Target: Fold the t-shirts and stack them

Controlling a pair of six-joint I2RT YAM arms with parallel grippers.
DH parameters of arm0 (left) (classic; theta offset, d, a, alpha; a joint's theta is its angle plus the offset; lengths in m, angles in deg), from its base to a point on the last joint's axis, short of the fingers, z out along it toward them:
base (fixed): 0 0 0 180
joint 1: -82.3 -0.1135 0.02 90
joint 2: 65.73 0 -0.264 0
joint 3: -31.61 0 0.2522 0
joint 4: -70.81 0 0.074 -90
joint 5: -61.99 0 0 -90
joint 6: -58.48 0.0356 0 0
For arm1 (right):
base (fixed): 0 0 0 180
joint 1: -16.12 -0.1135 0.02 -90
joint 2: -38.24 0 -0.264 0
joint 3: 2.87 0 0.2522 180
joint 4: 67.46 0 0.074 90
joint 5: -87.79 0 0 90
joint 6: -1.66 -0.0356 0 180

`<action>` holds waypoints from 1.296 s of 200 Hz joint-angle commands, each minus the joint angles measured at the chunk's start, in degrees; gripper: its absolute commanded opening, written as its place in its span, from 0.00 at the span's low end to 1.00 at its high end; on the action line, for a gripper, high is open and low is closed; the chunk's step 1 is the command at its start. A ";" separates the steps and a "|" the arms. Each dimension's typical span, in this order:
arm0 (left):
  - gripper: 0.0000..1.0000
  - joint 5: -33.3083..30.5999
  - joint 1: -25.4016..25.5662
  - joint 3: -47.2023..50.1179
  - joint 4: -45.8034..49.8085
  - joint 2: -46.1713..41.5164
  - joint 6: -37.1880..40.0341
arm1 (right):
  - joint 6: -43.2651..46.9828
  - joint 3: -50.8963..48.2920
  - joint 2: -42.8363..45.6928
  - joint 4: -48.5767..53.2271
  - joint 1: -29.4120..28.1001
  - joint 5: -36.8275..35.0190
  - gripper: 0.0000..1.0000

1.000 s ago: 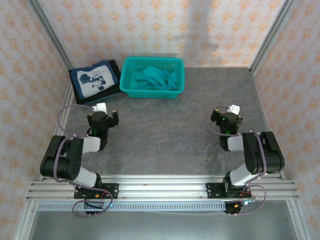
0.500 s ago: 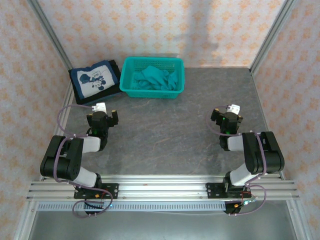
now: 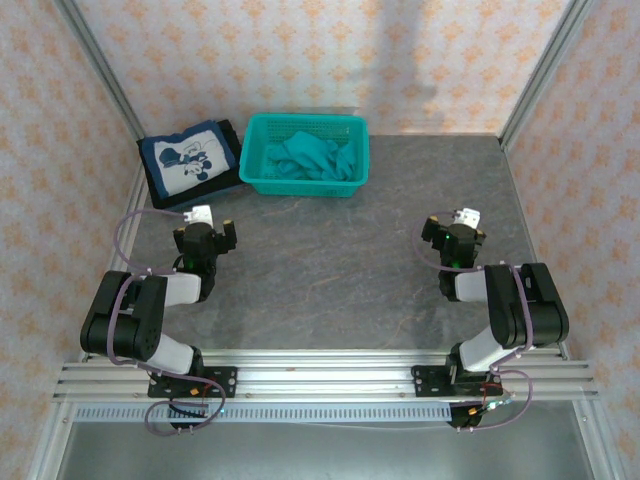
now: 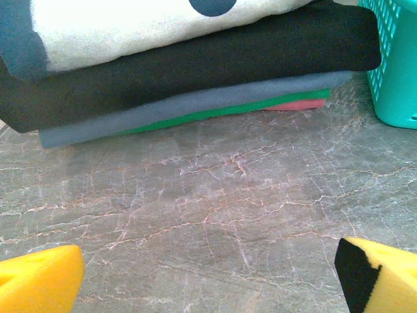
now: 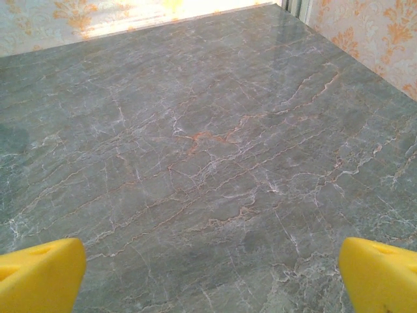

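The two arms (image 3: 150,310) are folded back at the near edge of the desk (image 3: 330,265). The left tool (image 3: 207,233) sits low over the grey marbled top with its jaws spread wide and nothing between them. Its yellow pads (image 4: 39,277) stand at the lower corners of the left wrist view, with bare stone between. The right tool (image 3: 452,236) is just as wide open and just as empty (same yellow pads (image 5: 39,270), same bare stone).

Farther back, in the far left corner, lies a pile of folded t-shirts (image 3: 185,165). On top is the navy shirt (image 3: 192,158) with a white cartoon print, and under it a black shirt (image 4: 195,62), then thin grey-blue, green and pinkish layers. Just right of the pile stands a teal mesh basket (image 3: 300,187); whether they touch cannot be told. A crumpled teal shirt (image 3: 305,157) lies inside the basket.
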 commanded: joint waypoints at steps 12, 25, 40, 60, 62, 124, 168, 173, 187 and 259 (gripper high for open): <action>1.00 1.03 1.68 -10.30 21.59 -9.86 1.71 | -0.33 2.85 9.94 10.21 -1.39 -5.92 1.00; 1.00 1.64 3.32 -12.08 29.72 -16.78 1.63 | -2.08 7.22 18.73 27.18 -1.49 -6.34 1.00; 1.00 2.20 6.34 -12.45 36.23 -25.04 0.22 | -3.58 11.22 25.29 39.20 -1.49 -1.91 1.00; 1.00 3.15 8.99 -15.50 46.67 -32.94 -6.55 | -8.07 18.53 29.27 54.96 -1.58 6.15 0.99; 1.00 3.01 9.15 -16.10 47.91 -33.50 -7.51 | -8.66 19.33 29.31 56.43 -1.58 7.01 0.99; 1.00 12.88 10.03 -50.83 83.25 -17.60 -28.38 | -24.75 46.66 2.92 68.14 -4.94 43.55 0.96; 1.00 20.31 11.47 -71.89 87.90 2.48 -28.40 | -26.55 63.78 -16.86 69.18 -10.13 45.22 0.90; 1.00 20.38 11.70 -74.22 88.84 4.67 -28.36 | -27.09 65.14 -18.66 69.43 -10.27 45.12 0.87; 1.00 21.12 12.17 -80.08 91.25 9.85 -28.15 | -29.36 67.31 -22.23 68.68 -10.53 43.83 0.81; 1.00 18.89 16.30 -93.56 92.37 22.64 -27.08 | -35.33 70.00 -30.59 62.55 -11.13 36.76 0.63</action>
